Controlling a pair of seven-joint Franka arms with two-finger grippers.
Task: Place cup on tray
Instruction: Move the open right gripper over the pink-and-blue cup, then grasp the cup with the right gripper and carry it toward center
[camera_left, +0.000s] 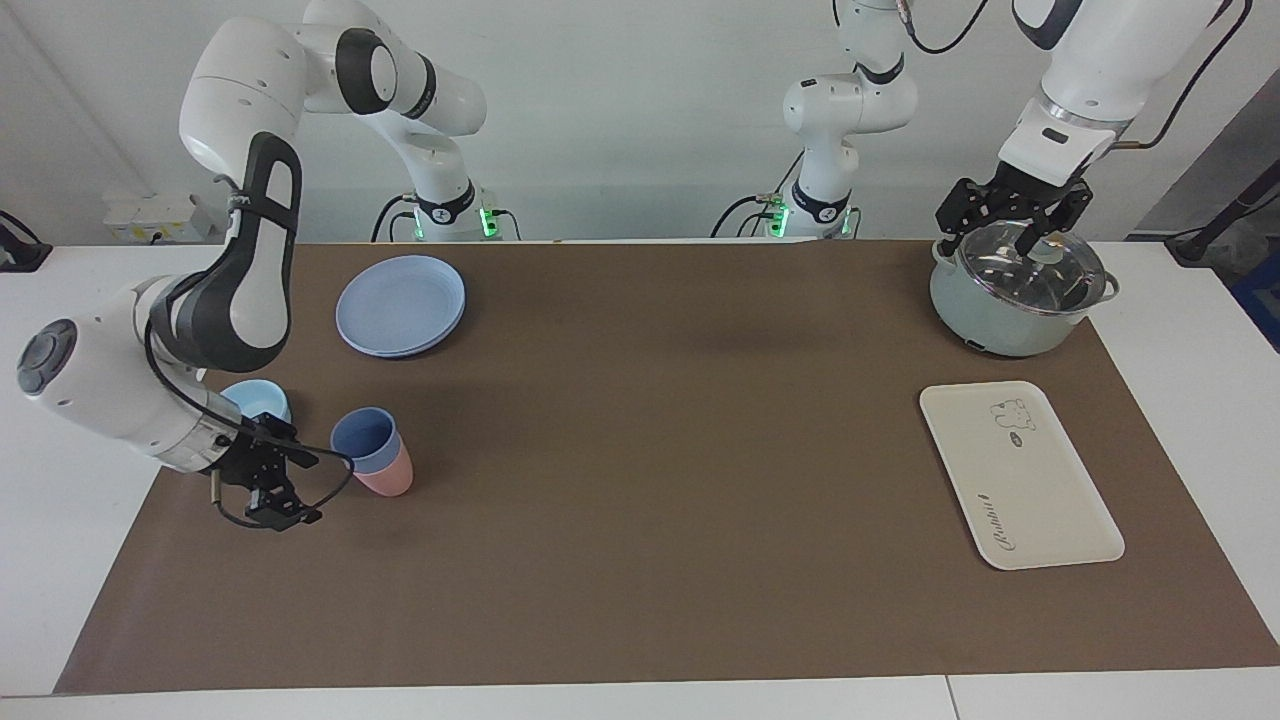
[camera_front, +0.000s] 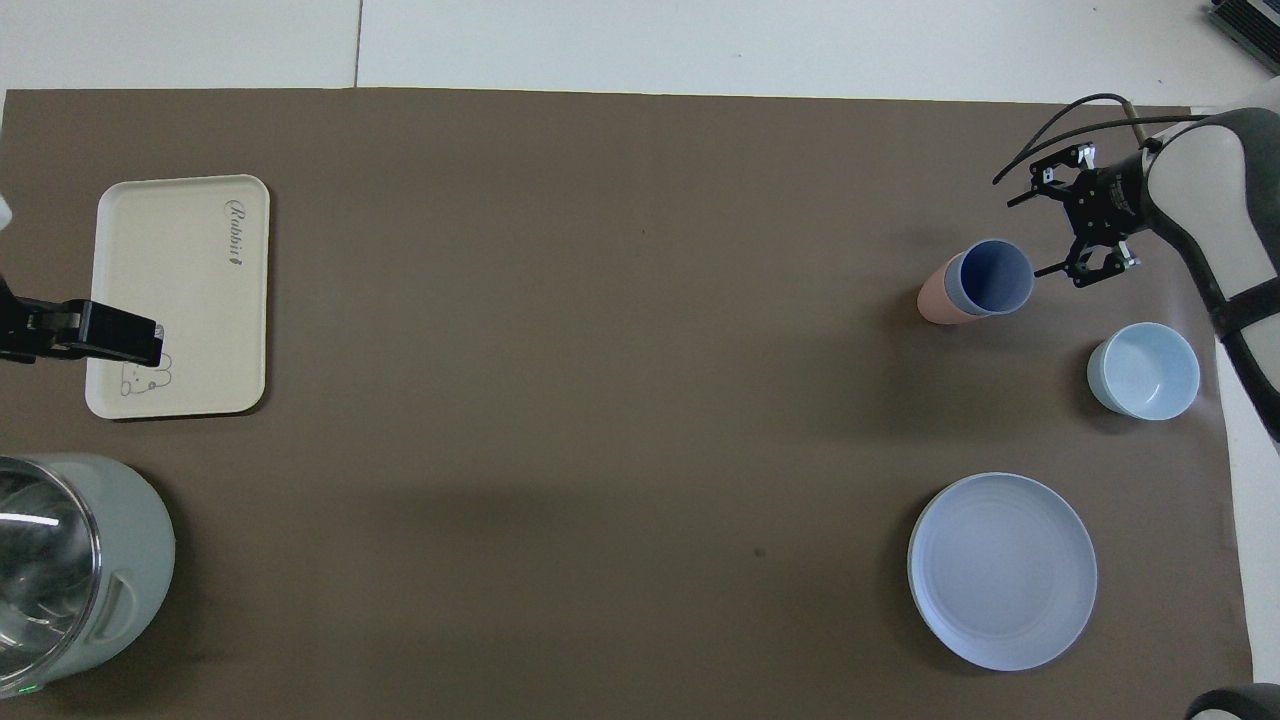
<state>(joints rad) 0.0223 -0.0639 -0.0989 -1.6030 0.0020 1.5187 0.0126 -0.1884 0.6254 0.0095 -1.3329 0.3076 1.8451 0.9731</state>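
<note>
While the cup (camera_left: 364, 438) sits nested in a pink cup (camera_left: 388, 478) at lower left of the facing frame, we log the right gripper (camera_left: 283, 503) beside it, fingers spread; the tray (camera_left: 1020, 475) lies lower right.

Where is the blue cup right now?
The cup sits nested in the pink cup at the right arm's end of the table, beside the right gripper and the light-blue bowl.

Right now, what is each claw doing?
Left gripper: open, over the lidded pot, holding nothing.
Right gripper: open, beside the periwinkle cup, holding nothing.
</note>
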